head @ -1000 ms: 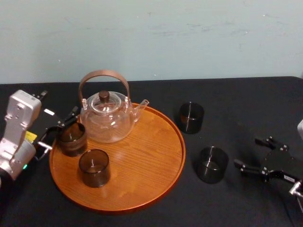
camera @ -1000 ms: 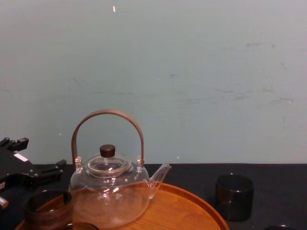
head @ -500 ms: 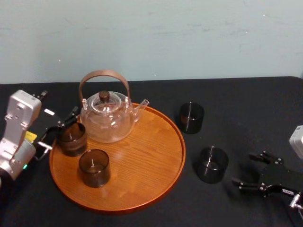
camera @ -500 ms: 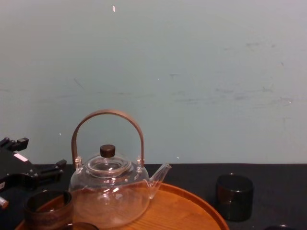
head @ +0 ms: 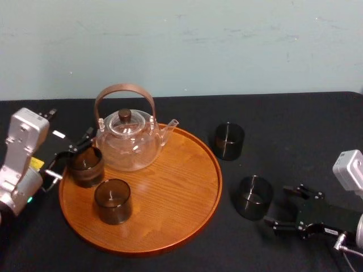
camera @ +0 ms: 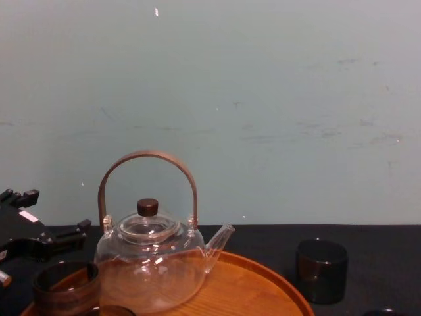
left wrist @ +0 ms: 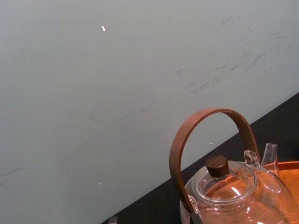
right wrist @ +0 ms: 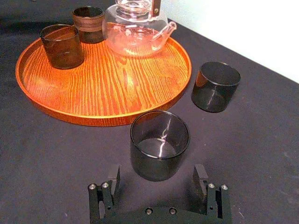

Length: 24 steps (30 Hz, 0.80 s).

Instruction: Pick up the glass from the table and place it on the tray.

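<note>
Glass (head: 254,196), dark smoked, squat, straight-walled and empty, is standing upright on the black table (head: 295,124) just off the tray's (head: 170,187) right rim, not touching it.

At the tray's left rim the left gripper (head: 71,154) is idling with its fingers spread wide beside a brown cup (head: 86,166); a second cup (head: 113,200) is sitting on the tray's near left and a glass teapot (head: 127,141) with a hooped handle is crowding its far left, while bare wood is showing across its right half. Another dark glass (head: 229,140) is standing off the tray's far right. Right of the tray, the right gripper (head: 278,207) is hovering low, its jaws gaping wide towards the nearer glass without touching it.
</note>
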Tool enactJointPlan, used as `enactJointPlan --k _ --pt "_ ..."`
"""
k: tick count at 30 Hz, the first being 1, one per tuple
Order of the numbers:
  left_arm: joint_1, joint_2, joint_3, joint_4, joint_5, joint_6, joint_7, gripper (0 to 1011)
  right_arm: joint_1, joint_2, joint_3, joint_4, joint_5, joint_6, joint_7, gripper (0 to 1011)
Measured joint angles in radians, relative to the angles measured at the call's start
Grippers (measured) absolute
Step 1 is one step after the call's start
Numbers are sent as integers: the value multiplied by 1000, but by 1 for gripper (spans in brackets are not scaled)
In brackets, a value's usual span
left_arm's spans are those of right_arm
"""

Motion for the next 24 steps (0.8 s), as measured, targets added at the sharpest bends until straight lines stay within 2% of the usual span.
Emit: enactJointPlan --k 13,24 --pt "0 0 0 0 0 0 0 1002 54 -49 -28 41 -6 37 -3 1002" --pt "0 0 0 0 0 0 0 1001 92 -70 -51 63 -16 53 -2 1002"
